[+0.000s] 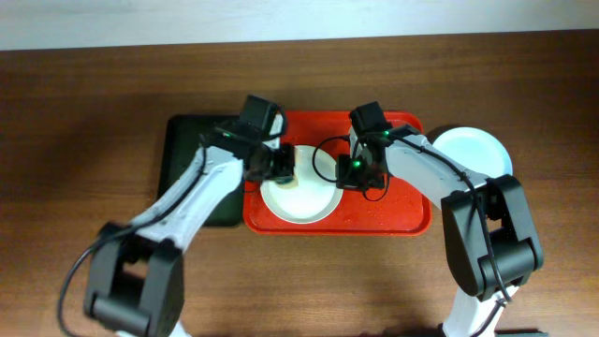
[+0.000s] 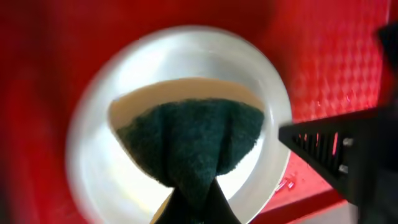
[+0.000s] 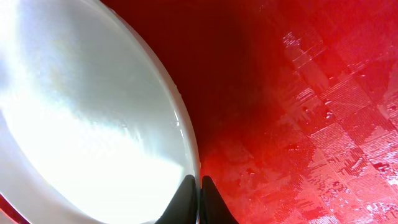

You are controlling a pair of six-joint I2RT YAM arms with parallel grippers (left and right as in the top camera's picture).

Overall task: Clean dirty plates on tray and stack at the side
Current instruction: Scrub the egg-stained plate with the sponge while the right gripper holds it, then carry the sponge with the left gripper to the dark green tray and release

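Two plates: a white plate (image 1: 304,201) under the left claw (image 1: 281,167), a pale plate (image 1: 473,150) right of the right claw (image 1: 360,173). Close up, the left squeezes a green sponge (image 2: 186,143); the right is closed tight.

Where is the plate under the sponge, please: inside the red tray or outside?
Inside: the plate lies flat within the red tray's rim.

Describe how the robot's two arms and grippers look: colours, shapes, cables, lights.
The left arm and right arm have white rounded links and chunky black joints, thin black cables looping near the wrists, and small green lights. The right gripper has slim, tapering black fingers; the left gripper is black too.
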